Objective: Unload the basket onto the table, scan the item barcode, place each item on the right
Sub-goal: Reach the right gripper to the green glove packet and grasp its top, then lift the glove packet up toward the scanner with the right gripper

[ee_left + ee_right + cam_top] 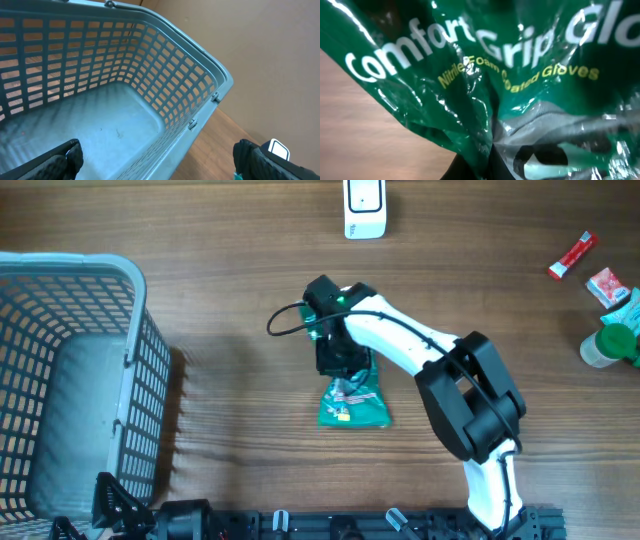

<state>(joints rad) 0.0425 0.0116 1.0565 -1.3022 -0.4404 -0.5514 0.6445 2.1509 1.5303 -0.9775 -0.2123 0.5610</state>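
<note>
Right tool [340, 365] clenching glove packet [355, 408], pinching film near its middle. Packet lying mid tabletop [220, 300], well apart from scanner [364, 208]. Grip probably preparing lift toward scanner. Left tool [160, 162] hanging released over basket [215, 80], keeping clear.

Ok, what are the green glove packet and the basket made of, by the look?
The glove packet: thin glossy plastic film, it seems; it crinkles and throws glare. The basket: likely moulded plastic, matte grey-blue, uniform lattice walls.
</note>
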